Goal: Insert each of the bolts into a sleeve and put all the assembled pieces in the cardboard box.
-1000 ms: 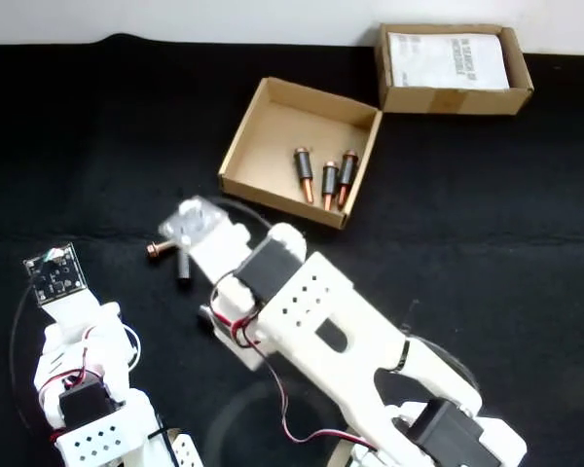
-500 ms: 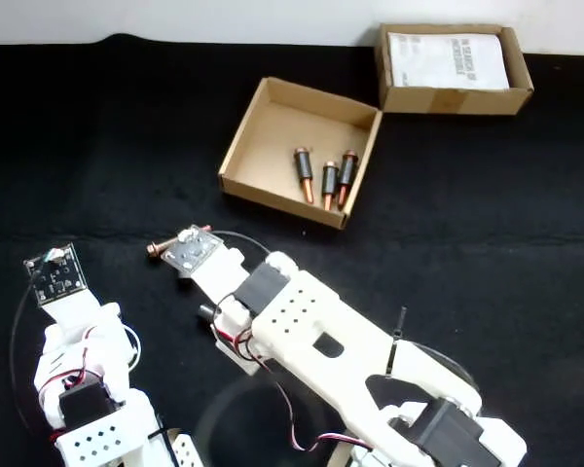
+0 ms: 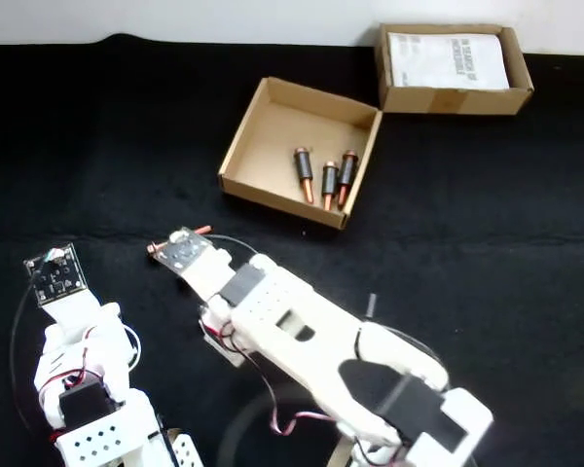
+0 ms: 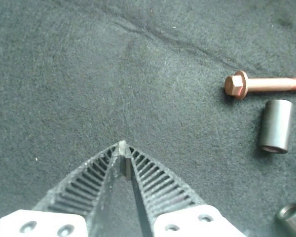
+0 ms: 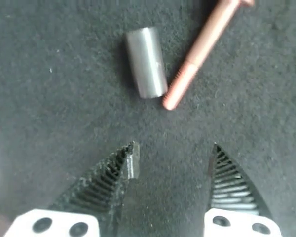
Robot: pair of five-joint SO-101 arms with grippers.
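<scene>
A copper bolt (image 5: pixel 203 48) lies on the black cloth with a grey sleeve (image 5: pixel 146 61) beside its threaded end. My right gripper (image 5: pixel 175 150) hovers open just short of them, nothing between its fingers. In the high view the right arm's wrist (image 3: pixel 187 251) covers the sleeve, and the bolt's head (image 3: pixel 154 249) and tip (image 3: pixel 203 231) stick out on either side. My left gripper (image 4: pixel 122 152) is shut and empty, apart from the bolt (image 4: pixel 266 85) and sleeve (image 4: pixel 275 126). The open cardboard box (image 3: pixel 273 131) holds three assembled pieces (image 3: pixel 327 180).
A second grey sleeve (image 4: pixel 292 217) lies near the first. Another cardboard box (image 3: pixel 453 97) with a printed sheet stands at the back right. The left arm (image 3: pixel 73 360) rests at the front left. Black cloth covers the table.
The right arm has stretched out lower, its wrist now covering the sleeve and the bolt's middle. The left arm has not moved.
</scene>
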